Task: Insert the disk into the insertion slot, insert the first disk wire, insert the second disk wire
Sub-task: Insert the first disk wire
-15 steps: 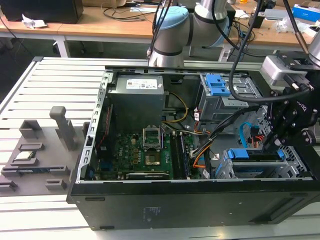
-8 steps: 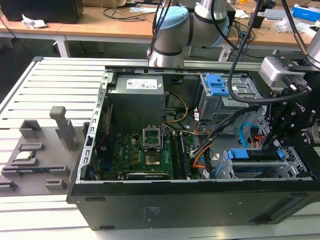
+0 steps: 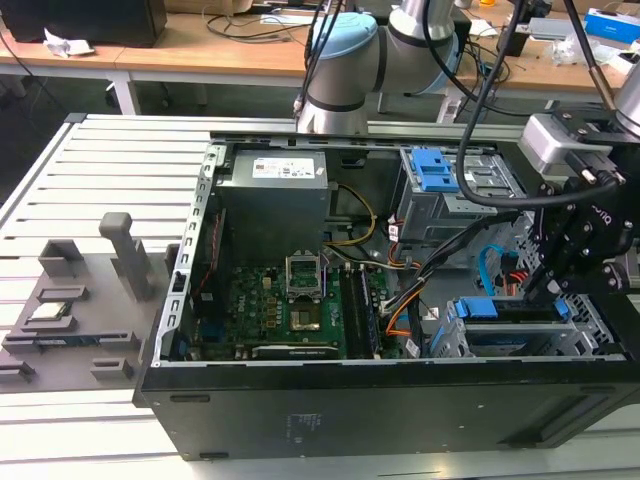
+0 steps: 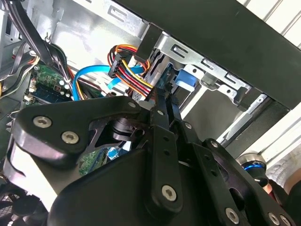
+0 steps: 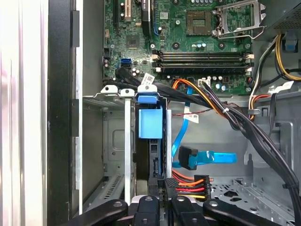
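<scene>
Between the jaws, in the first wrist view, sits the black plug (image 5: 165, 182) of the power wire (image 5: 190, 183), a bundle of red, orange, yellow and black strands. The jaws stand close together, clenched on this plug, and hold it at the rear edge of the disk (image 5: 150, 125). Whether the plug is pushed fully home cannot be told, because the jaws cover the joint in both wrist views.

Status by step, as judged from the present layout:

1. Disk: done. It stands on edge inside the slot (image 5: 115, 146), with its blue carrier between the metal rails. In the exterior view the slot is in the near corner of the computer case (image 3: 350, 405), on the exterior view's right.
2. First wire: under way. The plug is gripped and is at the disk, but seating is unconfirmed.
3. Second wire: not yet done. The flat blue cable (image 5: 216, 157) hangs just beside the slot. Its angled connector (image 5: 187, 157) is apart from the disk and plugged into nothing.

Beyond the slot lies the green circuit board (image 5: 188, 56), and a thick black cable bundle (image 5: 244, 127) crosses between the board and the blue cable. The case rests open on a slatted grey table (image 3: 100, 160). The arm (image 3: 400, 40) reaches over the case from its far side.
</scene>
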Tool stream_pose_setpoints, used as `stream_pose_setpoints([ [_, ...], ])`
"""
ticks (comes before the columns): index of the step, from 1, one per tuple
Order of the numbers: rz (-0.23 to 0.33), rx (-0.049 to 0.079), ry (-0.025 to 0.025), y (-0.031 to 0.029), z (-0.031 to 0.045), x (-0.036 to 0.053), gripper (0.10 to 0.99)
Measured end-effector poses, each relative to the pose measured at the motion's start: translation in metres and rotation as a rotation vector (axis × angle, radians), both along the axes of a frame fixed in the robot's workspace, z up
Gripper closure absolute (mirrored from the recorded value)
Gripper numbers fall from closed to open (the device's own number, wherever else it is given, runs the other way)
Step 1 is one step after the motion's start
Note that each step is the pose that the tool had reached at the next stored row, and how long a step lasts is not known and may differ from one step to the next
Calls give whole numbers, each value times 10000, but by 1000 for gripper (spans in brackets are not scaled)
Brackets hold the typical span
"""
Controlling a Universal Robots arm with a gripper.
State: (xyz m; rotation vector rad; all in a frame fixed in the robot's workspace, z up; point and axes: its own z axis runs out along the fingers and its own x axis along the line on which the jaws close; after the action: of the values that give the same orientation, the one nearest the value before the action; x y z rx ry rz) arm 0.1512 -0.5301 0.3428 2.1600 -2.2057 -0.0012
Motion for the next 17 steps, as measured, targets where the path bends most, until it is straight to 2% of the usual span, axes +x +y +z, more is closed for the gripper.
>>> stream_pose_setpoints([
  [4,1,-3,1,1,18,0,922],
  [13,0,-1,1,-4,-18,0,922],
  [17,0,-11,1,-12,-60,0,922],
])
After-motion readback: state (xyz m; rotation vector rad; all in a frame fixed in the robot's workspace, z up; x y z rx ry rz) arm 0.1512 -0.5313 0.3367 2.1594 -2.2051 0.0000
